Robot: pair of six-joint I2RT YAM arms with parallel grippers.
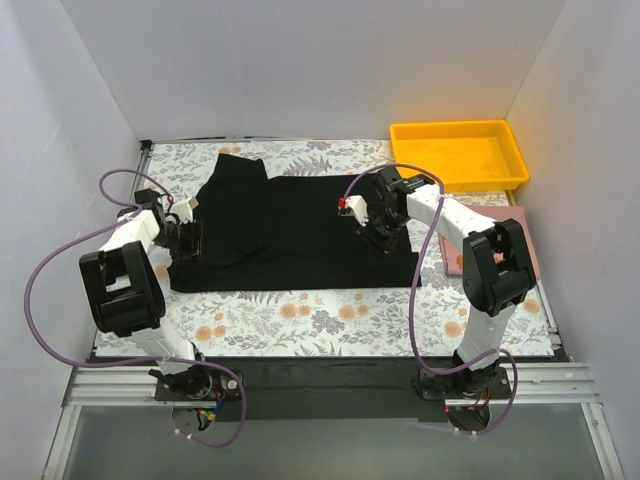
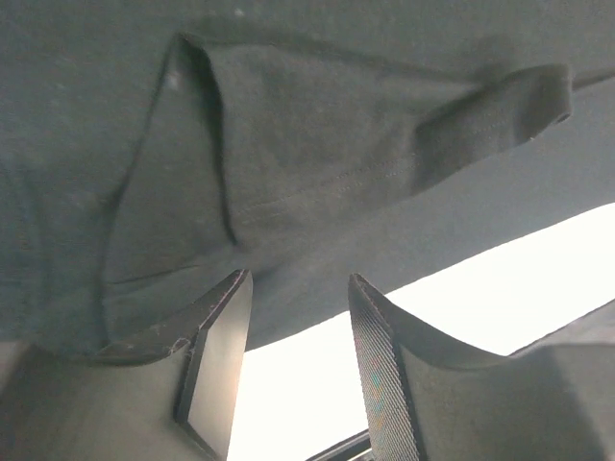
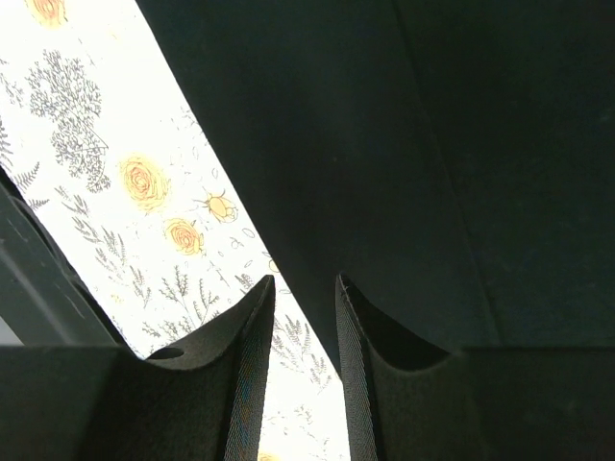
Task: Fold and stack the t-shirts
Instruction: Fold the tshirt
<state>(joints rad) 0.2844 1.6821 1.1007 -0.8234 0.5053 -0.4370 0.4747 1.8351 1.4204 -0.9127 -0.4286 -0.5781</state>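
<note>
**One shirt laid out, first side folded in, nothing stacked**

You are early in the job. The only black t-shirt (image 1: 290,235) in view lies spread on the floral table cover (image 1: 300,315). It sits to the left of the yellow tray (image 1: 455,128) and nearer the arm bases, with its closest corner just short of the tray's near-left corner. It reads as partly folded, the near side turned in, with only the far sleeve still lying out at the end farthest from the tray. I see no tidy folded packet anywhere, and no second shirt shows, so I judge the rest of the folding and all of the stacking to be still ahead of you.

Your left gripper (image 1: 190,238) is at the shirt edge farthest from the tray. In the wrist view its fingers stand clearly apart with bright table between them. A sleeve (image 2: 317,144) lies just ahead, and I see nothing caught between the fingers.

Your right gripper (image 1: 385,240) is over the shirt on the side toward the tray, close to the near edge. Its fingers are only narrowly apart and the shirt's edge runs right past the gap, with flowered cover showing through. It does not look clamped on the cloth.

The pinkish book (image 1: 532,250) lies nearer the arm bases than the tray and is no part of this.
</note>
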